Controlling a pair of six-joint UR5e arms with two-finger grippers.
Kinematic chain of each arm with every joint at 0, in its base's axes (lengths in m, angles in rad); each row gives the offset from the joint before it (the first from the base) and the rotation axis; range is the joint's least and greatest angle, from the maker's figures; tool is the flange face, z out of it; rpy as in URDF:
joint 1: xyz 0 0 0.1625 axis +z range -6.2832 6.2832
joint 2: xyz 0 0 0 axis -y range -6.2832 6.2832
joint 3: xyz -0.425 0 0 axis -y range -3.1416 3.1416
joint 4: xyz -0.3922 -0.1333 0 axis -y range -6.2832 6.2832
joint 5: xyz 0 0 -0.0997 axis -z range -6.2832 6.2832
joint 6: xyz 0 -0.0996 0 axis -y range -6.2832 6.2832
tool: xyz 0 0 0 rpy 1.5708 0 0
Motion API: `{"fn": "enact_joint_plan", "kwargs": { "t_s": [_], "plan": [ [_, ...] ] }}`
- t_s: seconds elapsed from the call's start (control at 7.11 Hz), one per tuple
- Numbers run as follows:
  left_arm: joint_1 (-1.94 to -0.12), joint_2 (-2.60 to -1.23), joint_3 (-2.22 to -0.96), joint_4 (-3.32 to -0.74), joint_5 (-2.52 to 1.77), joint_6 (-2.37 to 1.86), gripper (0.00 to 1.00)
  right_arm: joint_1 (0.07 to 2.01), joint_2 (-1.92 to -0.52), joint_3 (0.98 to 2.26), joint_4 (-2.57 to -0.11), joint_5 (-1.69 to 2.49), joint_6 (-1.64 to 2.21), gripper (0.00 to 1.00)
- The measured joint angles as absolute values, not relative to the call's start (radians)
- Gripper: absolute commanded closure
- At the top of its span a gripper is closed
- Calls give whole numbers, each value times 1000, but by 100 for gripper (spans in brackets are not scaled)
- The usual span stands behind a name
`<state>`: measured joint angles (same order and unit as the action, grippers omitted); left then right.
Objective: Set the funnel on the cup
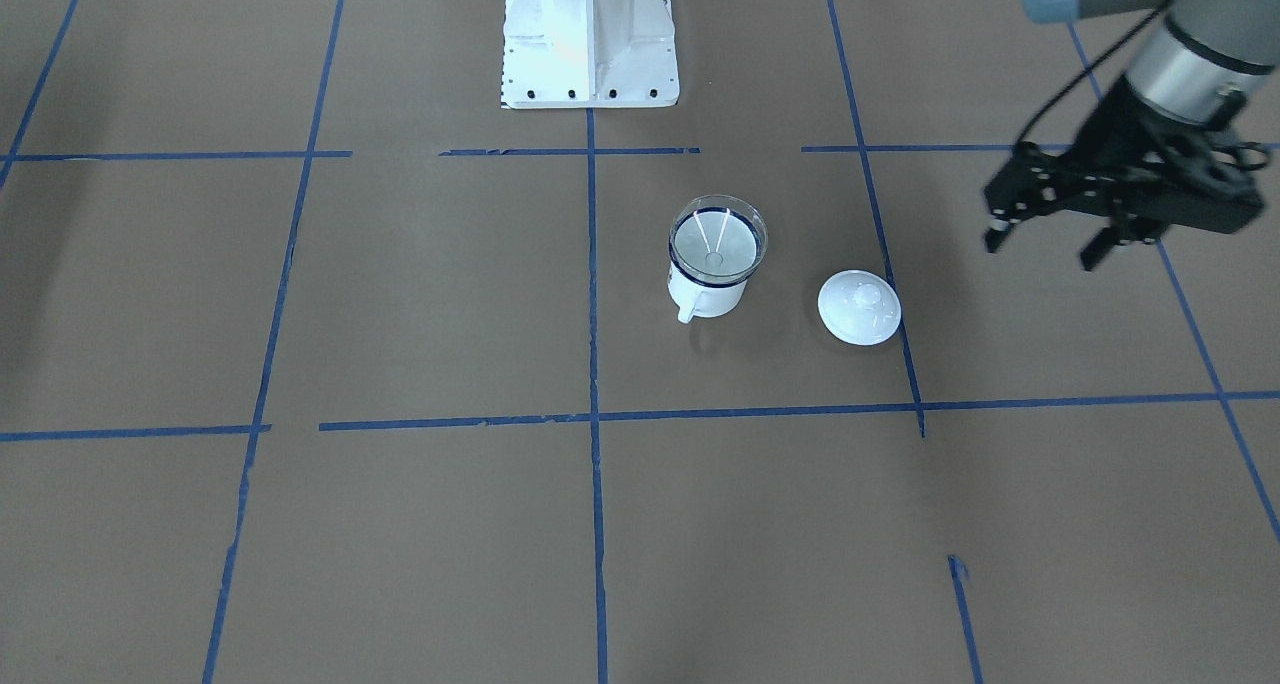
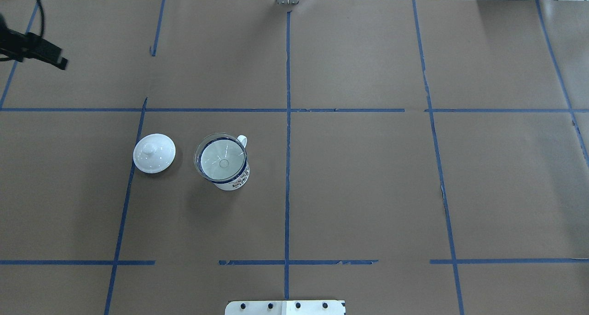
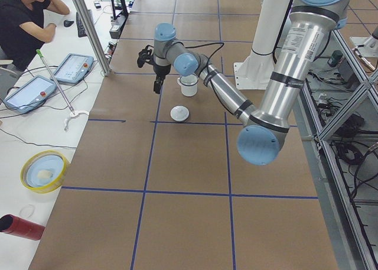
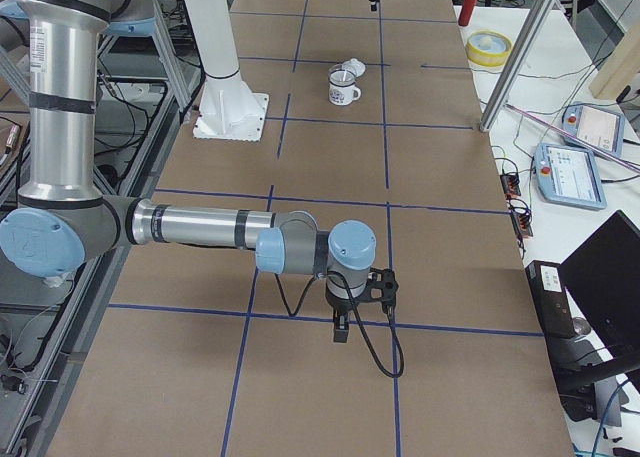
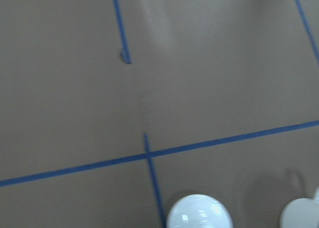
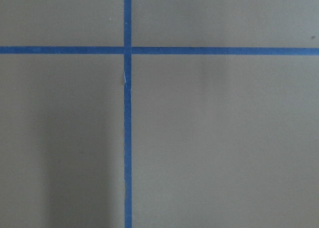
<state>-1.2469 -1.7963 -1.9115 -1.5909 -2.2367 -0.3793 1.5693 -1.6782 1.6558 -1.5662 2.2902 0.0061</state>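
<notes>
The clear funnel (image 1: 718,239) sits in the mouth of the white cup (image 1: 705,296), its rim standing above the cup's dark blue rim. Both show in the overhead view, the funnel (image 2: 223,158) on the cup (image 2: 238,181), left of the table's centre line. My left gripper (image 1: 1040,249) is open and empty, raised above the table and well off to the cup's side; one of its fingers (image 2: 59,61) shows at the overhead view's left edge. My right gripper (image 4: 342,329) hangs low over the table far from the cup, and it is open.
A round white domed lid (image 1: 859,307) lies on the table beside the cup, towards the left gripper, and shows in the left wrist view (image 5: 199,214). The white robot base (image 1: 590,44) stands behind the cup. Blue tape lines grid the brown table.
</notes>
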Motion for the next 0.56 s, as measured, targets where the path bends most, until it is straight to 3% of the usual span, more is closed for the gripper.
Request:
{"fn": "enact_joint_plan", "kwargs": {
  "t_s": [0.28, 0.56],
  "plan": [
    [-1443, -1727, -1748, -1583, -2238, -47, 0, 1569, -1678, 1656, -1566, 2290, 6, 0],
    [-1515, -1617, -1668, -1582, -2242, 77, 0, 1569, -1678, 1656, -1566, 2290, 6, 0]
  ]
}}
